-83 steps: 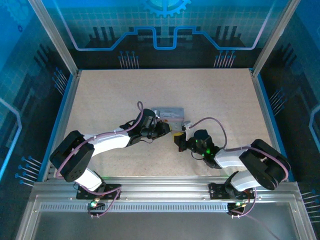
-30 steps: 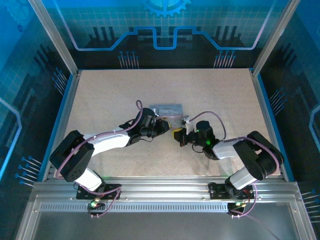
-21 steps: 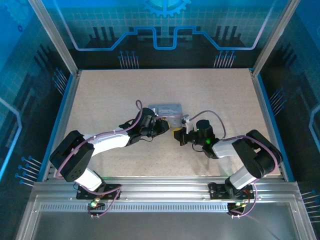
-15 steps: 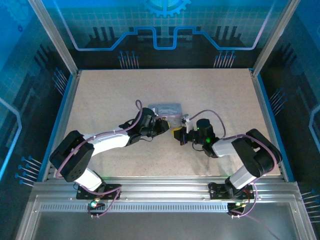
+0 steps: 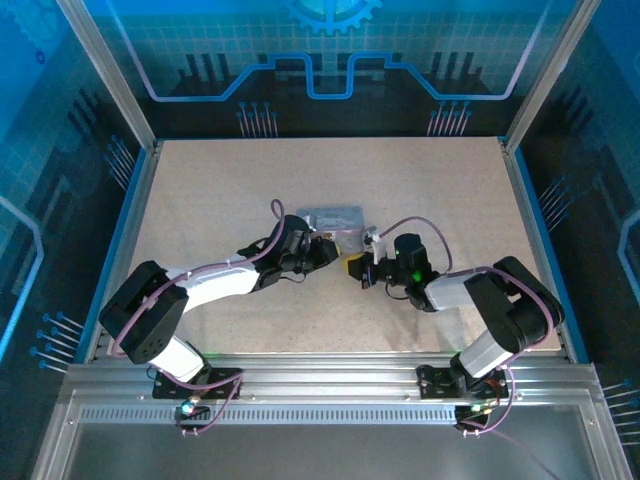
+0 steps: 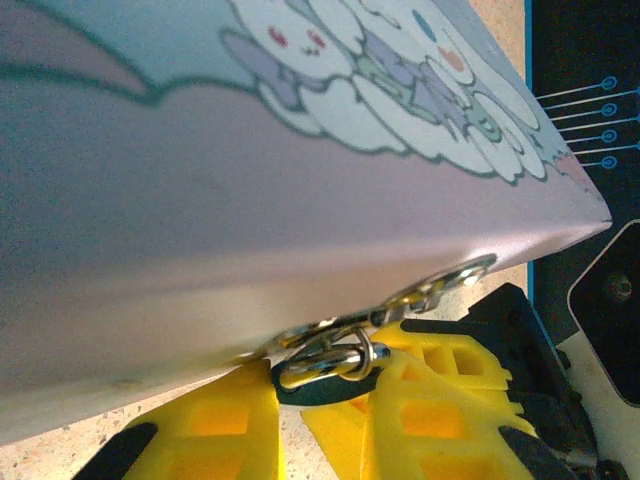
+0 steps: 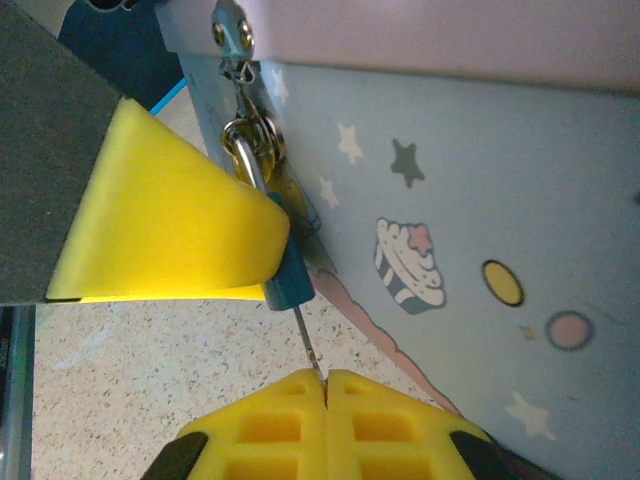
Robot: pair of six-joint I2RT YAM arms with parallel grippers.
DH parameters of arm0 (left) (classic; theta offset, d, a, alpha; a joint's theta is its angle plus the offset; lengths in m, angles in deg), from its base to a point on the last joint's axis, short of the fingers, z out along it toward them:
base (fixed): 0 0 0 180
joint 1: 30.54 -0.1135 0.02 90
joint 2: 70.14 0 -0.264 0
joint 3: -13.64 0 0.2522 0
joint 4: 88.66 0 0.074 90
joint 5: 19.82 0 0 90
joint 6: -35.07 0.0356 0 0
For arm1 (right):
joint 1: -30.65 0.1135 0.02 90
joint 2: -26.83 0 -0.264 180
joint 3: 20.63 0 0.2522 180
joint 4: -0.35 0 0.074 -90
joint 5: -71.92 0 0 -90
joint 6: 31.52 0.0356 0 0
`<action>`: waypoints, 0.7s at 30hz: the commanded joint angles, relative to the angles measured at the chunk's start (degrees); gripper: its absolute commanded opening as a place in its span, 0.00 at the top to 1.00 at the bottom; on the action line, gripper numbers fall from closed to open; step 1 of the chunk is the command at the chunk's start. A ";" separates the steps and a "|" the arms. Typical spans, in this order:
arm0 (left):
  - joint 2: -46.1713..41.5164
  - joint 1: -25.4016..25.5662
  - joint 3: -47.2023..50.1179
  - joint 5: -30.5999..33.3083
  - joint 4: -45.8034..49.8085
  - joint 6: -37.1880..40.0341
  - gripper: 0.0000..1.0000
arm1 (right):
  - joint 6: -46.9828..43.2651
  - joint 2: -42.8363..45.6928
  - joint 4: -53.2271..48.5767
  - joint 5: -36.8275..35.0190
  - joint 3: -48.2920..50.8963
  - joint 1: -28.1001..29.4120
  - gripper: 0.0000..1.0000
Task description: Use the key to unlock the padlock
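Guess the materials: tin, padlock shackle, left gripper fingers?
Tin: likely thin sheet metal, smooth printed cartoon finish, soft sheen. Padlock shackle: bright polished metal, probably steel; sharp glints. Left gripper fingers: matte yellow plastic or rubber, moulded with square pockets; which one is unclear.

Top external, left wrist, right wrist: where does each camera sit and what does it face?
Top external: above and behind the robot, looking down at the table; the left arm and right arm show, reaching to the tin.
Left wrist: on the left arm, looking along the left claw at the padlock by the tin's edge; its yellow fingers show.
Right wrist: on the right arm, looking along the right claw, shut on the key.
Shared: both wrist views show the tin and padlock.
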 commanded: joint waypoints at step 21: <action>1.51 1.43 0.08 -6.40 0.24 1.39 0.84 | -0.34 0.86 4.69 -1.75 -4.08 -2.09 1.00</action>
